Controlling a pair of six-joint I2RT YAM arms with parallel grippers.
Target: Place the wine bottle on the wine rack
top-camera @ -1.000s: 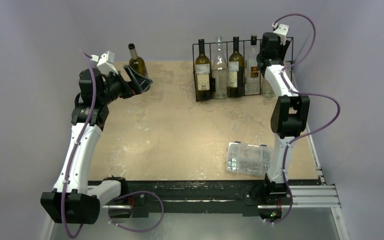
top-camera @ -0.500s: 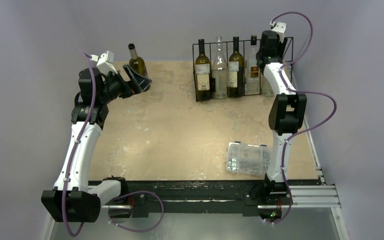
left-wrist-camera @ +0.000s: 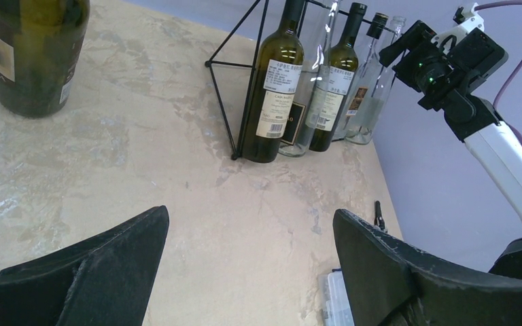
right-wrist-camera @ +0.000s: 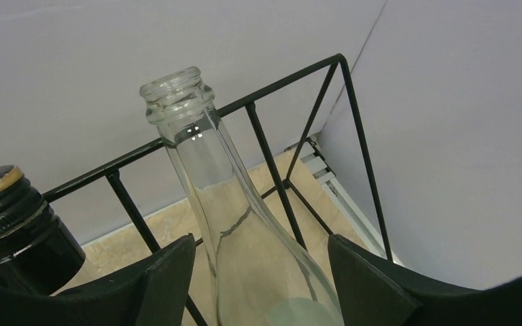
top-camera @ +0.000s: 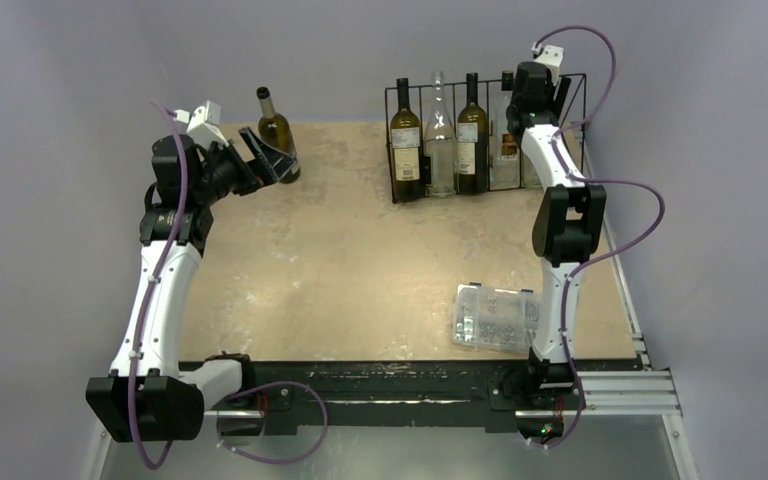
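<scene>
Wine bottle pick-up is not yet made: the left gripper (left-wrist-camera: 250,224) has its fingers spread wide with nothing between them. Just ahead of it and off to the left of the gap stands the wine bottle (top-camera: 276,130), dark green glass, upright at the far left corner of the desk (top-camera: 340,250) and well apart from the wine rack (right-wrist-camera: 248,105).

At the rack, the right gripper (right-wrist-camera: 259,244) has its fingers parted on either side of the neck of a clear bottle (right-wrist-camera: 197,149) that already stands between the bars; no contact with the glass is visible. A capped bottle (right-wrist-camera: 13,217) occupies the neighbouring slot.

Handling: treat the wine bottle as rigid, smooth and breakable. Its fill level cannot be read through the dark glass, so assume weight; it is tall on a narrow base, so a sideways nudge may tip it.

Recommended hold: the neck, just below the lip, where the fingers can close fully and the lip resists slipping; the labelled body is wider and leaves less margin. Keep it upright in transfer; lower it between the bars without striking adjacent glass.
</scene>
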